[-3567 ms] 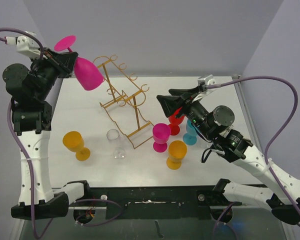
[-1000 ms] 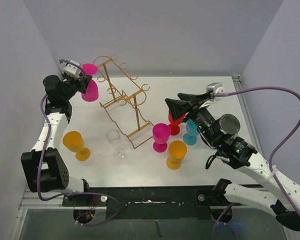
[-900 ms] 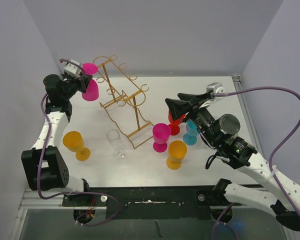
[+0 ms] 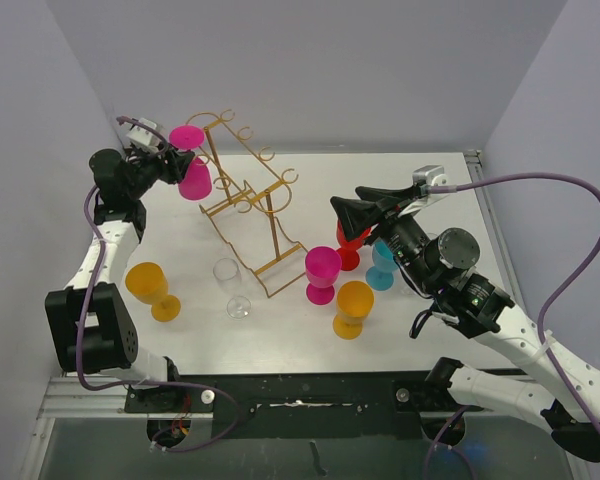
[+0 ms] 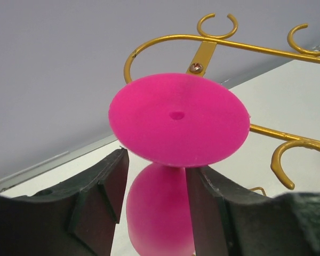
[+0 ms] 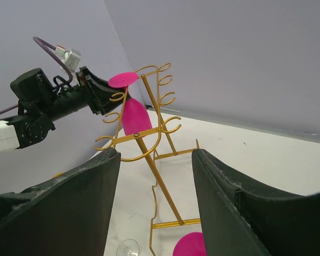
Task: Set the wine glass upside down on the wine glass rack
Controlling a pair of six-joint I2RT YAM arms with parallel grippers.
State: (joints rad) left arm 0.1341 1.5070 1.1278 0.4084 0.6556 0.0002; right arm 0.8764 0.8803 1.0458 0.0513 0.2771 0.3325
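Observation:
The pink wine glass (image 4: 194, 178) hangs upside down, its round foot (image 5: 178, 120) on top against a curled arm at the far left end of the gold wire wine glass rack (image 4: 250, 195). My left gripper (image 4: 170, 166) sits just left of it, open. In the left wrist view its fingers (image 5: 104, 186) flank the stem and bowl, with a gap on the left side. The right wrist view shows the glass (image 6: 134, 116) among the rack (image 6: 149, 140) hooks. My right gripper (image 4: 352, 207) hovers open over the table's right half, with nothing between its fingers.
Upright glasses stand on the white table: yellow (image 4: 150, 288), clear (image 4: 232, 285), pink (image 4: 321, 272), orange (image 4: 352, 305), red (image 4: 352, 245), blue (image 4: 382, 268). Grey walls close in at the left and back.
My left jaws have parted from the pink glass stem. The glass has shifted slightly right, up against the rack arm. The right arm has not moved.

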